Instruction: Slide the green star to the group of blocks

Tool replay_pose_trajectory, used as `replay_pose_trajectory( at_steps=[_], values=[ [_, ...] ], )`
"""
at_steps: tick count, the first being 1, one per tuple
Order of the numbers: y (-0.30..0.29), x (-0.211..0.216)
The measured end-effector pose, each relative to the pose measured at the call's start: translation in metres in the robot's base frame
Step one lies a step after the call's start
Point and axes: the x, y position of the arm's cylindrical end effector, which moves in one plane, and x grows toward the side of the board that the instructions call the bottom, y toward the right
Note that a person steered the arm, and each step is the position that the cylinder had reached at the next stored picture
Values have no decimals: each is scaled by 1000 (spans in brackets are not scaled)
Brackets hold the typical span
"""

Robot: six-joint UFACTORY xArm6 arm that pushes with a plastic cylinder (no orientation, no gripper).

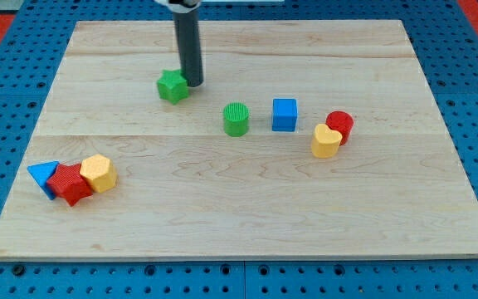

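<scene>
Green star (pixel 172 85) is found near the view's top, left of centre, on the wooden board (pixel 222 208). My tip (pixel 194 82) is set on the board just at the star's right edge, seemingly touching it; being a bare rod, nothing is gripped or held. Which group is meant cannot be told: a blue triangle (pixel 41 174), red star (pixel 70 183) and yellow hexagon (pixel 99 173) are clustered at the view's lower left, while a green cylinder (pixel 236 118), blue cube (pixel 285 114), yellow heart (pixel 325 140) and red cylinder (pixel 340 124) are spread to the right. The pushing step is judged barely begun. From this side, a leftward-downward push toward the lower-left cluster seems called for, kept centred so the star is not spun aside.
</scene>
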Motion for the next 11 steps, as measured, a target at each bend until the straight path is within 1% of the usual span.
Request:
replay_pose_trajectory(
  at_steps=[2,3,4,5,7,9,10,11],
  values=[
    [-34,53],
    [-43,44],
    [-38,-9],
    [-58,-17],
    [-101,51],
    [-108,131],
    [-108,145],
    [-107,145]
  ],
)
